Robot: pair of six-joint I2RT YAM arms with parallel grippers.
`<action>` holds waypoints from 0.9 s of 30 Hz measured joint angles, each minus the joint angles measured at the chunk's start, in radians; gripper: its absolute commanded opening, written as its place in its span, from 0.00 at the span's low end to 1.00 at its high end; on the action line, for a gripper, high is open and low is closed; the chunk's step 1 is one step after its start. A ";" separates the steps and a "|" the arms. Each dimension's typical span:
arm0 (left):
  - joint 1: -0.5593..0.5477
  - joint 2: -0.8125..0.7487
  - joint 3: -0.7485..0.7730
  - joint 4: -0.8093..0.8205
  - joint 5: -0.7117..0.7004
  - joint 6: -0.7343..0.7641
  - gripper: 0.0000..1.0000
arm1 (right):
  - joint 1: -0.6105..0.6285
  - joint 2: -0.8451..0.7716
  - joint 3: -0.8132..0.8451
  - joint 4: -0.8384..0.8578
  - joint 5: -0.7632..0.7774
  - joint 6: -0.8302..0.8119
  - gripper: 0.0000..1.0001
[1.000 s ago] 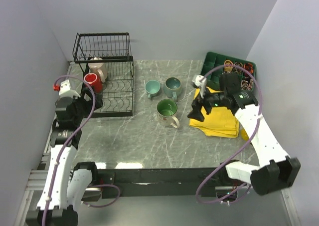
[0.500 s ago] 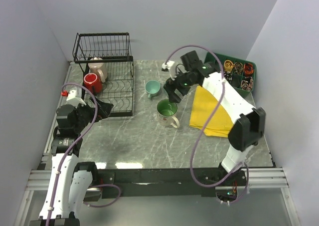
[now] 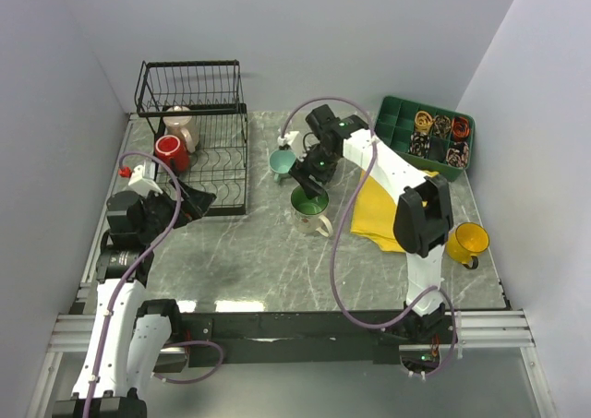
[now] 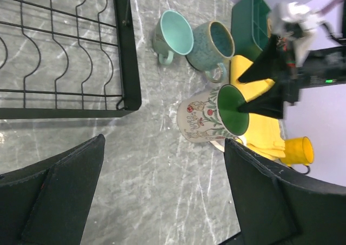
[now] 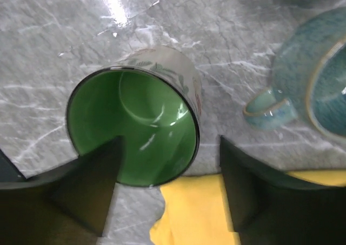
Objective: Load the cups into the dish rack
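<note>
Moving in over the cream mug (image 5: 135,120) with the green inside, your right gripper (image 5: 170,142) now has its fingers spread, one at either side of the rim. They look narrower than full spread, but nothing is clamped, and I cannot tell whether a pad touches the rim. That mug stands upright on the table, right of the dish rack (image 3: 217,209) and near the two teal mugs: the light one (image 3: 282,162) just beyond it, the darker one (image 4: 215,42) beside that. I judge this to be the start of the next pick, with the squeeze not yet made.

A red mug (image 3: 169,149) and a beige mug (image 3: 178,121) sit in the rack at its left side. A yellow mug (image 3: 466,241) lies well off at the near right, past the yellow cloth (image 3: 383,210).

A second ago your right arm was out over that cloth; half a second ago it reached toward the teal mugs, and it is now still moving in above the cream one. Your left gripper (image 4: 162,142), fingers wide and holding nothing, has drawn back from the red mug to the rack's near corner.
</note>
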 measured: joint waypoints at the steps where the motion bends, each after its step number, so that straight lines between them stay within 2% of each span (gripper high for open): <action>1: 0.000 0.001 0.000 0.000 0.005 -0.006 0.97 | 0.002 0.014 0.002 -0.003 0.001 -0.010 0.64; 2: 0.000 0.000 0.000 0.001 0.009 -0.010 0.96 | 0.005 0.026 0.002 -0.005 0.002 -0.014 0.59; 8: 0.000 -0.003 0.000 0.001 0.039 -0.040 0.96 | 0.018 0.065 0.002 0.003 0.010 -0.036 0.51; 19: 0.000 0.002 0.000 0.022 0.093 -0.114 0.96 | 0.018 0.077 -0.065 0.064 0.007 -0.114 0.52; 21: 0.000 0.002 0.000 0.023 0.101 -0.122 0.96 | 0.018 0.085 -0.065 0.064 0.006 -0.121 0.45; 22: 0.000 0.002 0.000 0.027 0.106 -0.127 0.96 | 0.018 0.089 -0.065 0.064 0.007 -0.125 0.32; 27: 0.000 0.007 -0.006 0.076 0.147 -0.175 0.96 | 0.019 0.097 -0.066 0.091 0.009 -0.124 0.07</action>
